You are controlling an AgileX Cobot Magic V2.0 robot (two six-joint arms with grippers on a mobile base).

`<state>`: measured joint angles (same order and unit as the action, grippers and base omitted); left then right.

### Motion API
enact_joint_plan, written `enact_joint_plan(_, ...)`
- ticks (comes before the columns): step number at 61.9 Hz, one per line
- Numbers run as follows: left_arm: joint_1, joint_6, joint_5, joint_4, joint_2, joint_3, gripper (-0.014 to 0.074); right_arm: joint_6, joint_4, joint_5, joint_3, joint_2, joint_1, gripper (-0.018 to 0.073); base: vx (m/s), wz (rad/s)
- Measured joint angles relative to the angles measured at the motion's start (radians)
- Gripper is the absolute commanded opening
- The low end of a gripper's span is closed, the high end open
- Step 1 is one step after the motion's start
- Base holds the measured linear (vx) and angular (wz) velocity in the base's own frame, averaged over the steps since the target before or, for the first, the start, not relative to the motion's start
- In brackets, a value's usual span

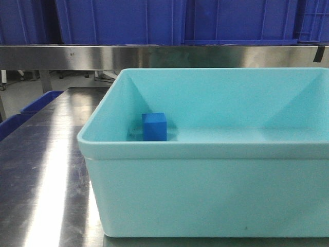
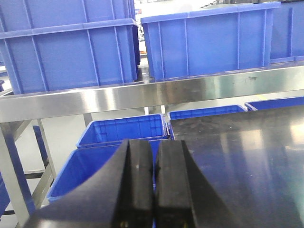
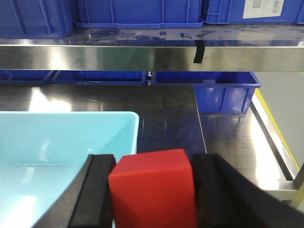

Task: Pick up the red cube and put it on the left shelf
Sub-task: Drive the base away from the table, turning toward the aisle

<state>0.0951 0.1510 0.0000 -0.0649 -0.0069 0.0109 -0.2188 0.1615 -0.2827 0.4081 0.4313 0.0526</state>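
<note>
**Red cube gripped, shelf placement outstanding**

In the front view, only the blue cube [image 1: 154, 126] is seen inside the turquoise bin [image 1: 205, 149]; neither arm is shown. In the left wrist view, the left gripper [image 2: 154, 185] is seen pressed together with nothing held, facing the left shelf [image 2: 118, 97]. In the right wrist view, the red cube [image 3: 152, 194] is clamped by the right gripper [image 3: 154, 183] near the bin's corner. The pick is judged done; transfer to the shelf and release are left.

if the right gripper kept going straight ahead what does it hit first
The right gripper, shut on the red cube, would probably meet the shelf's steel front rail first; depth unclear.
</note>
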Motion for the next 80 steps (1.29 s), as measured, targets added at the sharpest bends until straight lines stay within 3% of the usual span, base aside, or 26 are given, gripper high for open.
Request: enact_joint_plan(80,0.000,0.000,0.000,0.000,0.000,0.000,0.0106,0.000,0.000,0.000,0.000,0.000,-0.001,0.0057,-0.04,0.11)
